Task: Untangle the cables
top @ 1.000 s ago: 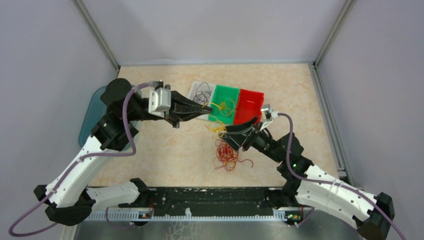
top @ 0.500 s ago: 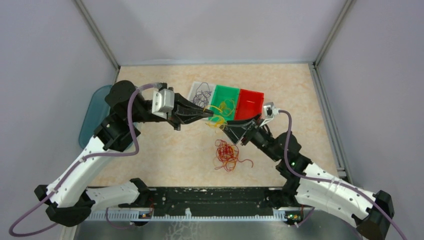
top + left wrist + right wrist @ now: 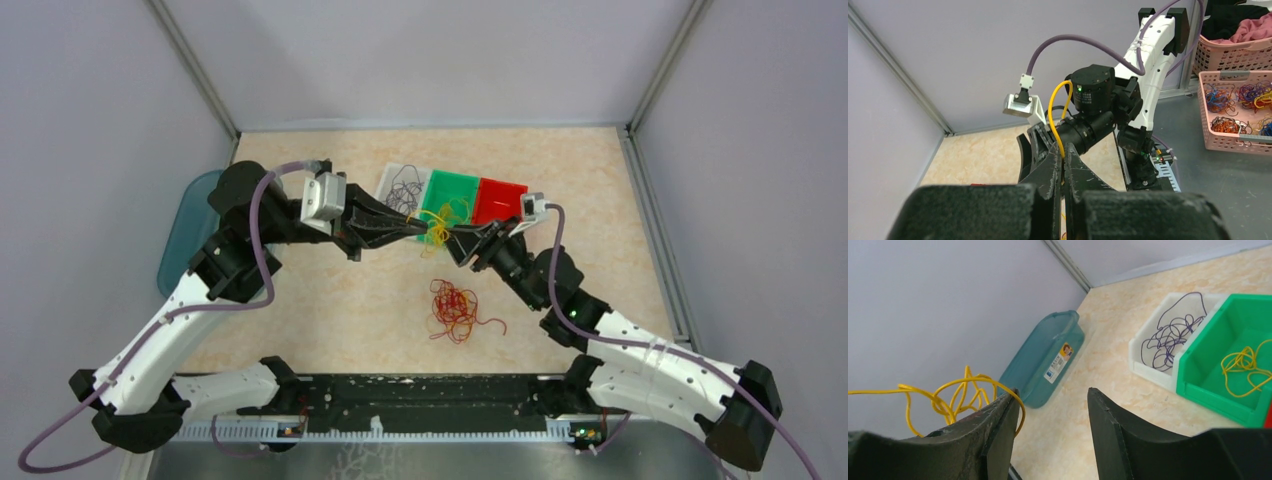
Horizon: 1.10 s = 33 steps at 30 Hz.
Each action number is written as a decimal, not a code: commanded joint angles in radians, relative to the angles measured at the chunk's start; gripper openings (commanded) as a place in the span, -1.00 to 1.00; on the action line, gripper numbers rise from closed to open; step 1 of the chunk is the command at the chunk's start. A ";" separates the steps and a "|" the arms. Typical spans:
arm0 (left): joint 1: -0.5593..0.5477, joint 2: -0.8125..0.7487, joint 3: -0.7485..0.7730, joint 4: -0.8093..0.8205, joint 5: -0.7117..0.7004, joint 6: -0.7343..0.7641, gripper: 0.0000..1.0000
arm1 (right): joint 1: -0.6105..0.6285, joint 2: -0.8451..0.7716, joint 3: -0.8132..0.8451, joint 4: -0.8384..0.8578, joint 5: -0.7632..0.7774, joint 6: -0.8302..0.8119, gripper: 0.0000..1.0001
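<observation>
Yellow cable (image 3: 1050, 112): left wrist view shows left gripper (image 3: 1063, 152) clamping it; right gripper (image 3: 1052, 392) stands parted.

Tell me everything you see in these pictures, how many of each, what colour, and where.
table: one, beige marbled, under everything
white bin: one, far middle, leftmost of three
green bin: one, beside the white bin
red bin: one, right of the green bin
dark cables: a tangle, dark purple, in the white bin
loose yellow cable: one, in the green bin
held yellow cable: one, between the two grippers
red cables: one tangle, on the table's middle
teal container: one, at the left wall
pink baskets: two, off the table
left gripper: black, shut on the held yellow cable
right gripper: black, open, cable draped over one finger
</observation>
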State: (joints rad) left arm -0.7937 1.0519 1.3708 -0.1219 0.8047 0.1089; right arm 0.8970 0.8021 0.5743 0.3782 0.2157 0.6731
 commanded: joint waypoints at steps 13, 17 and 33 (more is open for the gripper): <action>0.003 0.055 0.173 -0.008 0.027 0.045 -1.00 | 0.076 0.158 -0.033 0.012 0.084 0.009 -0.07; 0.002 0.057 0.220 -0.039 0.027 0.089 -1.00 | 0.076 0.133 -0.064 -0.017 0.140 0.003 -0.07; 0.002 -0.023 0.246 0.149 -0.327 0.469 -1.00 | 0.075 -0.058 -0.218 -0.157 0.343 0.041 -0.15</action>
State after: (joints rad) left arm -0.7937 1.0866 1.6394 -0.1844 0.6373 0.4412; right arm 0.9668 0.7822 0.3927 0.3267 0.4416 0.6926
